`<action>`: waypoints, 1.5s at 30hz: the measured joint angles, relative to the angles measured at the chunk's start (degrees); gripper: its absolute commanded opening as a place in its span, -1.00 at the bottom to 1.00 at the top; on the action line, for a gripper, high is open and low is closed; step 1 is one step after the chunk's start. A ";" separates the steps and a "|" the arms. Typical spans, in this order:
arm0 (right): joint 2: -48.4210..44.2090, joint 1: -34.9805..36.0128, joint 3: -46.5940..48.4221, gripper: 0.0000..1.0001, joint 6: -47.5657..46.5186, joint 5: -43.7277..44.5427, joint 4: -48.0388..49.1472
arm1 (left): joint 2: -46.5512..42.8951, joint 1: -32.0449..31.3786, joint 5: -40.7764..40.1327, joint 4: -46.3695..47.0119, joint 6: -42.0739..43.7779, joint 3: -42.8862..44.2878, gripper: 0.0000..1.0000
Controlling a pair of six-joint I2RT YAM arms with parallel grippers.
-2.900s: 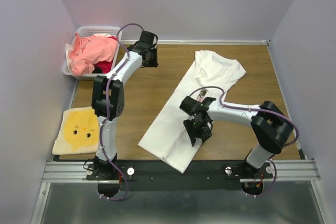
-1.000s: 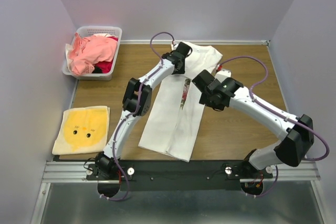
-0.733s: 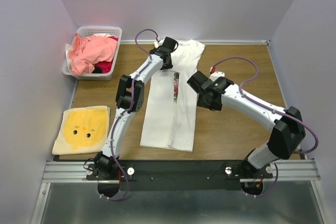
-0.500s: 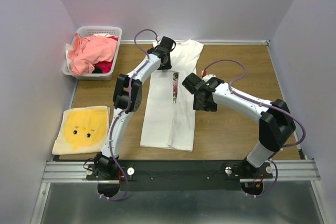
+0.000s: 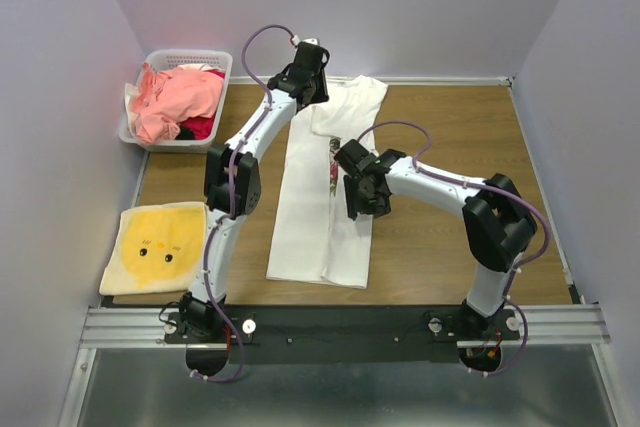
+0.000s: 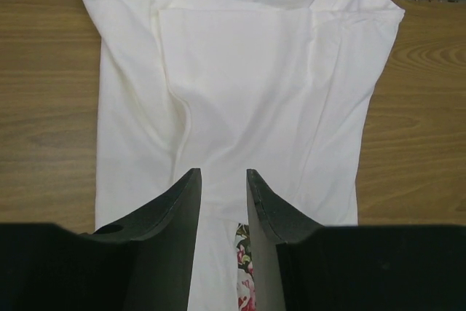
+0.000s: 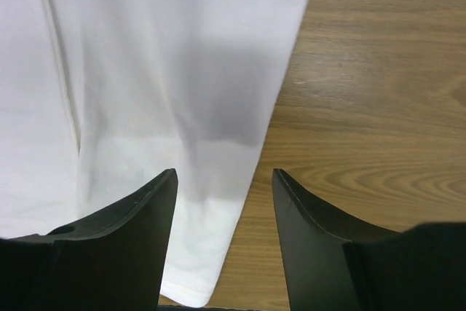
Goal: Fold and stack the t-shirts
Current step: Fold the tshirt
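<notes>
The white t-shirt [image 5: 322, 227] is lying on the wooden surface [image 5: 460, 117], both sides turned inward into a narrow strip, ready for a crosswise fold. The left claw [image 6: 222, 177] is hovering over the collar end, fingers slightly apart and gripping nothing. The right claw [image 7: 224, 177] is hanging over the strip's right edge, spread wide and empty. Both are probably positioning for that fold, though their height is hard to judge. The salmon-pink and red tees [image 5: 180, 99] are waiting in the basket [image 5: 216, 55].
</notes>
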 measured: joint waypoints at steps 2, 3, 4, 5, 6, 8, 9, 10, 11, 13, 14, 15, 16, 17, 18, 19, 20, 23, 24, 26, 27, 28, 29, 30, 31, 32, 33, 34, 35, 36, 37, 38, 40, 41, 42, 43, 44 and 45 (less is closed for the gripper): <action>0.90 0.02 -0.07 0.26 -1.22 -1.49 0.90 | 0.76 0.13 0.72 1.57 0.02 0.07 -0.19; 1.22 0.02 -0.13 0.26 -2.40 -2.71 1.44 | 1.46 0.24 0.92 2.38 0.02 0.13 -0.19; 1.42 0.02 -0.13 0.25 -2.67 -3.02 1.90 | 2.43 0.26 1.16 3.37 0.02 0.13 -0.18; 1.55 0.02 -0.22 0.25 -3.30 -3.76 2.36 | 3.04 0.26 1.27 3.78 0.02 0.13 -0.18; 1.57 0.02 -0.39 0.25 -3.87 -4.35 2.84 | 3.98 0.26 1.42 4.35 0.02 0.13 -0.19; 1.62 0.09 -0.90 0.24 -5.16 -6.05 3.61 | 5.88 0.26 1.75 5.07 0.02 0.13 -0.18; 1.70 0.17 -1.33 0.24 -5.95 -6.97 4.04 | 6.82 0.26 1.81 5.35 0.04 0.13 -0.18; 1.81 0.31 -1.64 0.24 -6.38 -7.50 4.28 | 7.50 0.26 1.81 5.66 0.04 0.13 -0.17; 2.08 0.57 -2.12 0.24 -7.04 -8.52 4.57 | 7.98 0.26 1.81 5.90 0.02 0.13 -0.17; 2.47 0.96 -3.02 0.22 -7.85 -9.73 4.90 | 8.57 0.26 1.79 6.25 0.04 0.13 -0.18; 2.73 1.27 -3.74 0.22 -8.28 -10.64 4.96 | 8.66 0.26 1.77 6.58 0.04 0.13 -0.18; 2.95 1.57 -4.35 0.22 -8.74 -11.30 4.94 | 8.68 0.26 1.79 6.80 0.04 0.13 -0.17; 2.99 1.70 -4.48 0.22 -8.94 -11.61 4.92 | 8.68 0.26 1.77 7.23 0.02 0.13 -0.17; 2.91 1.95 -4.72 0.22 -9.35 -12.02 5.18 | 8.68 0.31 1.77 7.72 0.04 0.28 -0.17; 2.86 1.97 -4.81 0.22 -9.46 -12.20 5.27 | 8.68 0.33 1.77 8.07 0.02 0.46 -0.17; 2.78 1.97 -4.96 0.22 -9.57 -12.33 5.40 | 8.72 0.37 1.77 8.33 0.04 0.68 -0.17; 2.62 1.95 -5.29 0.22 -9.70 -12.41 5.68 | 8.74 0.42 1.77 8.63 0.04 0.90 -0.17; 1.92 1.95 -6.38 0.22 -9.79 -12.57 6.27 | 8.74 0.52 1.77 9.40 0.04 1.11 -0.17; 1.70 1.95 -6.64 0.22 -9.79 -12.61 6.32 | 8.74 0.57 1.77 9.49 0.04 1.14 -0.17; 1.29 1.97 -7.30 0.22 -9.70 -12.68 6.29 | 8.76 0.76 1.77 9.49 0.07 1.14 -0.17; 0.96 1.97 -7.85 0.22 -9.55 -12.68 6.21 | 8.76 0.83 1.77 9.49 0.09 1.14 -0.17; 0.52 1.97 -8.63 0.22 -9.29 -12.66 5.95 | 8.76 0.90 1.77 9.53 0.09 1.14 -0.17; 0.20 1.97 -9.20 0.22 -9.09 -12.63 5.70 | 8.76 1.03 1.77 9.57 0.13 1.14 -0.17; -0.46 1.97 -10.03 0.22 -8.79 -12.41 5.01 | 8.76 1.11 1.77 9.60 0.22 1.14 -0.17; -0.92 1.97 -10.84 0.22 -8.44 -12.20 4.28 | 8.76 1.20 1.77 9.60 0.33 1.14 -0.17; -1.46 1.99 -11.56 0.22 -8.26 -11.98 3.43 | 8.76 1.27 1.77 9.62 0.37 1.14 -0.17; -2.03 2.01 -12.24 0.22 -8.00 -11.69 2.19 | 8.76 1.27 1.79 9.66 0.55 1.14 -0.17; -2.34 2.03 -12.59 0.22 -7.87 -11.52 1.38 | 8.76 1.27 1.79 9.70 0.61 1.14 -0.17; -2.78 2.05 -13.16 0.22 -7.56 -11.13 -0.15 | 8.76 1.31 1.84 9.79 0.74 1.14 -0.17; -2.86 2.08 -13.51 0.22 -7.39 -10.95 -1.25 | 8.76 1.40 1.86 9.79 0.76 1.14 -0.17; -2.86 2.05 -13.68 0.22 -7.30 -10.93 -2.19 | 8.81 1.46 1.95 9.81 0.90 1.14 -0.17; -2.86 2.05 -13.84 0.22 -7.04 -10.95 -3.43 | 8.85 1.49 1.97 9.86 0.94 1.14 -0.17; -2.86 2.05 -13.97 0.22 -6.45 -10.97 -5.16 | 9.09 1.49 1.99 10.01 1.16 1.14 -0.17; -2.86 2.05 -14.01 0.22 -6.27 -10.97 -5.57 | 9.35 1.49 2.03 10.05 1.29 1.14 -0.17; -2.89 2.05 -14.03 0.22 -6.05 -10.95 -6.08 | 9.57 1.49 2.12 10.14 1.40 1.14 -0.17; -2.91 2.08 -14.05 0.22 -5.84 -10.91 -6.67 | 9.94 1.49 2.19 10.27 1.53 1.14 -0.17; -2.91 2.08 -14.05 0.22 -5.66 -10.80 -7.28 | 10.34 1.49 2.23 10.27 1.66 1.14 -0.17; -2.91 2.08 -14.05 0.22 -5.55 -10.67 -7.58 | 10.75 1.46 2.23 10.29 1.81 1.14 -0.17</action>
